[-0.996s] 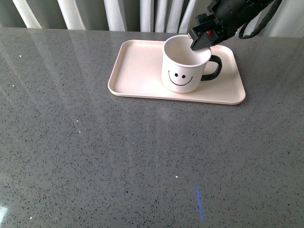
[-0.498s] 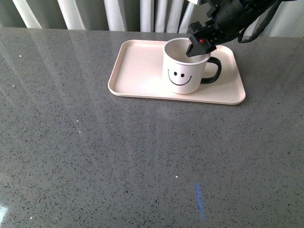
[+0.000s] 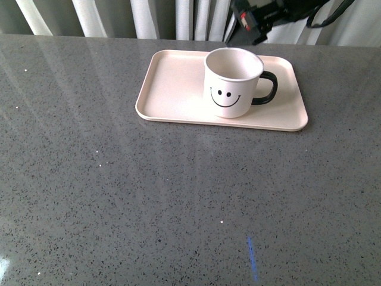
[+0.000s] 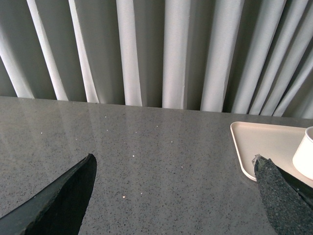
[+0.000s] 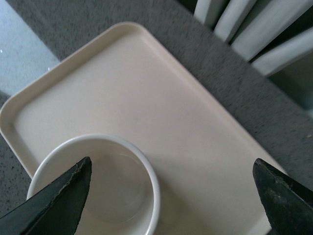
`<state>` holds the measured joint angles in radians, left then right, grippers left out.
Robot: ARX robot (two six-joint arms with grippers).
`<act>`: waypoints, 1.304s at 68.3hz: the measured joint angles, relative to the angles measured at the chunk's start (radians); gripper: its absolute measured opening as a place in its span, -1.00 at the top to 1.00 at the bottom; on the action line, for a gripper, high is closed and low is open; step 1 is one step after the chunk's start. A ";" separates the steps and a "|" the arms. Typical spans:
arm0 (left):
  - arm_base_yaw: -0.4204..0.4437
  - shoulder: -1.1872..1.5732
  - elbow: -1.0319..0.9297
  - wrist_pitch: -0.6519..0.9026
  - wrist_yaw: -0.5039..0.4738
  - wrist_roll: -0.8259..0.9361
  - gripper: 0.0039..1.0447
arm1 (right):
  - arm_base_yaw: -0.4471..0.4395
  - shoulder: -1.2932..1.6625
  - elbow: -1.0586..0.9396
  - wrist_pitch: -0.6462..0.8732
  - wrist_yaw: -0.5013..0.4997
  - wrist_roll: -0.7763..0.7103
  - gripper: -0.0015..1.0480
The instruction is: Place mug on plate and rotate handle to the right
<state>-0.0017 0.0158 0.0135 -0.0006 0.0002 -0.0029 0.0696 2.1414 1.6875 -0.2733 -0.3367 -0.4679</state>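
The white mug (image 3: pixel 233 83) with the smiley face stands upright on the right half of the pale pink plate (image 3: pixel 172 89). Its black handle (image 3: pixel 269 88) points right. My right gripper (image 3: pixel 253 27) hangs open above and behind the mug, touching nothing. In the right wrist view the mug (image 5: pixel 98 188) sits below the open gripper (image 5: pixel 171 164), near one finger, with bare plate (image 5: pixel 146 98) beyond. In the left wrist view the open left gripper (image 4: pixel 173 159) is empty over the table; the plate's corner (image 4: pixel 264 142) and the mug's edge (image 4: pixel 305 156) show beside one finger.
The grey speckled table (image 3: pixel 149 196) stretches wide in front of the plate. Pale curtains (image 3: pixel 149 15) hang just behind the table's far edge. The left arm is out of the front view.
The right gripper has lifted up and back from the mug's rim, leaving the mug standing free. The mug has stayed in place with its handle to the right.
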 joint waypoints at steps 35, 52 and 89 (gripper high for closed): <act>0.000 0.000 0.000 0.000 0.000 0.000 -0.83 | -0.012 -0.452 -0.937 1.231 0.396 0.446 0.49; 0.000 0.000 0.000 0.000 0.000 0.000 -0.83 | -0.044 -0.635 -1.220 1.302 0.338 0.457 0.97; 0.000 0.000 0.000 0.000 0.000 0.000 -0.83 | -0.071 -0.967 -1.570 1.314 0.339 0.458 0.97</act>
<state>-0.0017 0.0158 0.0135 -0.0006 0.0002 -0.0029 -0.0010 1.1748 0.1173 1.0409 0.0025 -0.0101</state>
